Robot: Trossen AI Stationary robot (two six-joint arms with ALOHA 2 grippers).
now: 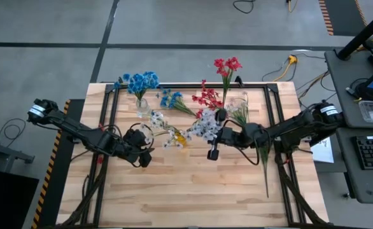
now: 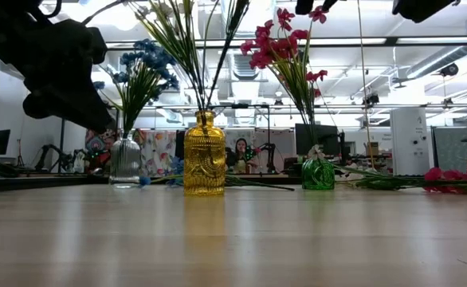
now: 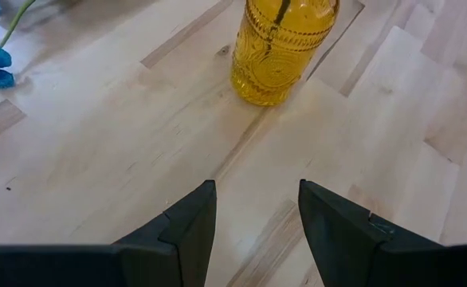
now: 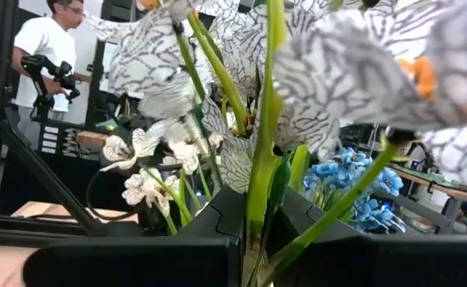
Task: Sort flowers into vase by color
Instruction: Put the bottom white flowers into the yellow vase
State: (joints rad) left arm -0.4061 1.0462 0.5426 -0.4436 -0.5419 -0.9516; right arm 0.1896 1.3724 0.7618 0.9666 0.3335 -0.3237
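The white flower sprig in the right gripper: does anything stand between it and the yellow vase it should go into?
Only loosely. The right gripper holds the white sprig close beside the yellow vase, whose neck already holds white flowers. The new stem must slip in among those. The left gripper waits, open, to the side.

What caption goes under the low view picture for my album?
Yellow vase, clear vase and green vase hold flowers on the table.
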